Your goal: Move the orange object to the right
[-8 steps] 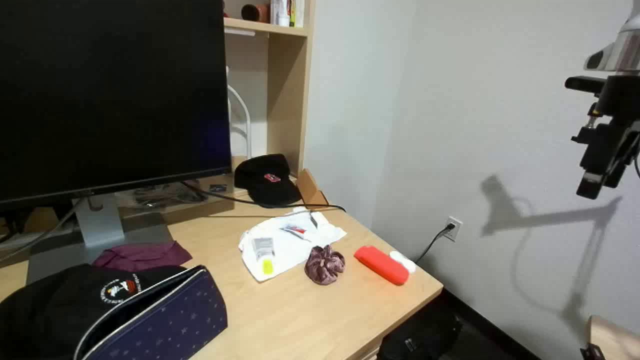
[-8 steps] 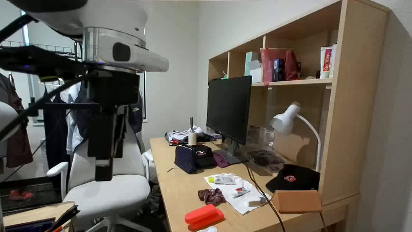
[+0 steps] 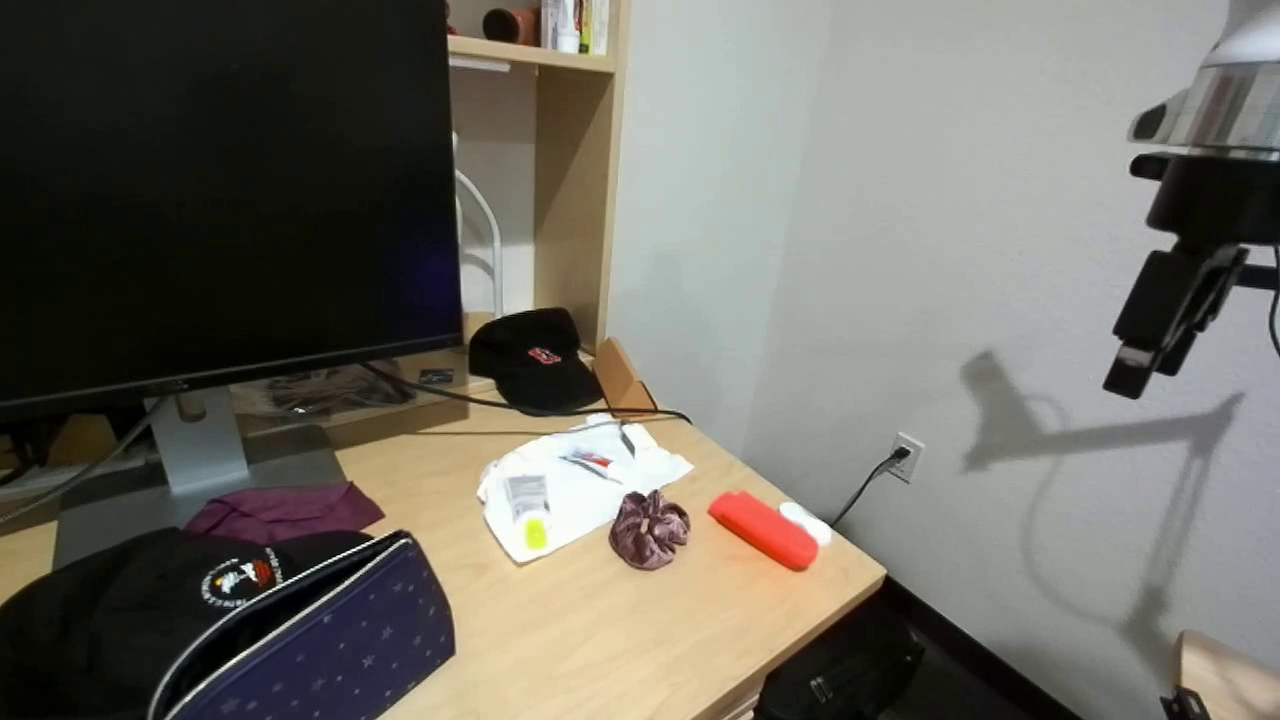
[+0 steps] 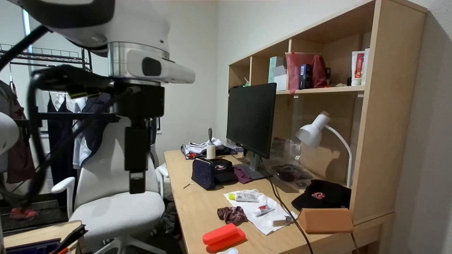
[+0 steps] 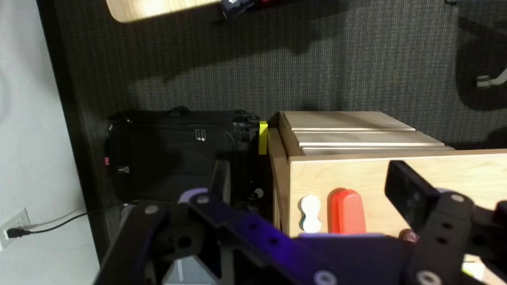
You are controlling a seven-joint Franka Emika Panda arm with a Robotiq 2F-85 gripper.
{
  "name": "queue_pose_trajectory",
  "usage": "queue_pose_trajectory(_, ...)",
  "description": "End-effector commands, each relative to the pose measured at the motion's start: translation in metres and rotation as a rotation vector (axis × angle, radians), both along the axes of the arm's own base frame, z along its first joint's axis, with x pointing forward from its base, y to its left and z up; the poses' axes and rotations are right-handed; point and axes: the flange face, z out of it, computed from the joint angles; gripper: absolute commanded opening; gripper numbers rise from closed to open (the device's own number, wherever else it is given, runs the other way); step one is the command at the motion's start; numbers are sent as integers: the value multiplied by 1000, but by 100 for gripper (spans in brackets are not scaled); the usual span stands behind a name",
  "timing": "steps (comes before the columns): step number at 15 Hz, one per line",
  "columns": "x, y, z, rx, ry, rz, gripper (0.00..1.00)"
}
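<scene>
The orange object is a bright orange-red oblong bar (image 3: 763, 530) lying on the desk near its corner. It also shows in an exterior view (image 4: 224, 237) and in the wrist view (image 5: 350, 211), where its lower end is hidden behind the gripper body. My gripper (image 5: 313, 184) is open and empty, with its two fingers wide apart. In both exterior views the gripper (image 3: 1145, 370) (image 4: 137, 183) hangs in the air, higher than the desk top and apart from the orange object.
A white figure-eight-shaped case (image 3: 806, 523) lies beside the orange object at the desk edge. A maroon scrunchie (image 3: 650, 530) lies on its other side. Tubes rest on white paper (image 4: 254, 208). A monitor (image 4: 251, 120), lamp (image 4: 312, 132) and black suitcase (image 5: 170, 158) are also around.
My gripper has moved toward the desk, leftward in an exterior view and rightward in an exterior view, and has turned somewhat. The orange object has not moved.
</scene>
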Motion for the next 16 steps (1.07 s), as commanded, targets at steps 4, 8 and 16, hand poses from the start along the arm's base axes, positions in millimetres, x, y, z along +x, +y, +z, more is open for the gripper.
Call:
queue_pose_trajectory(4, 73, 58, -50, 9, -59, 155, 100)
queue_pose_trajectory(8, 110, 90, -88, -11, -65, 230, 100)
queue_pose_trajectory(16, 166, 100, -157, -51, -60, 298, 100)
